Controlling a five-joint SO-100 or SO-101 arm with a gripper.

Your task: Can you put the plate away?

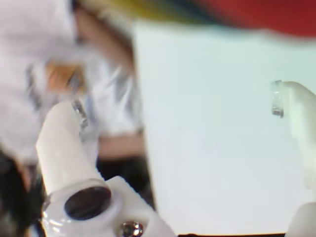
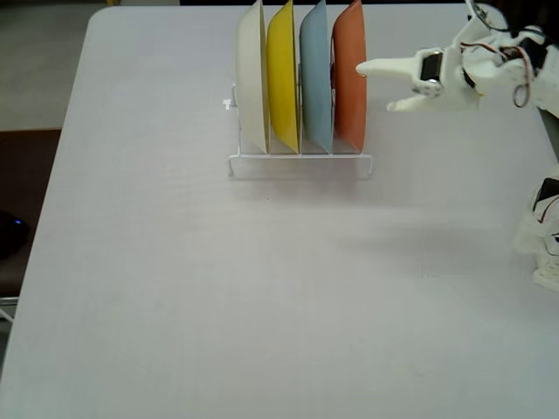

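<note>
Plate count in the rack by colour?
Cream plate: 1
Yellow plate: 1
Light blue plate: 1
Orange-red plate: 1
Total: 4, all upright in the rack.

Wrist view blurred, washed out, perhaps overexposed; fixed view evenly bright, sharp, soft shadows.

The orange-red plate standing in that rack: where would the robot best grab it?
Probably by its top rim. The orange-red plate stands on edge at the right end of the rack, the blue plate close beside it, so the tool would come from above or from the open right side.
</note>
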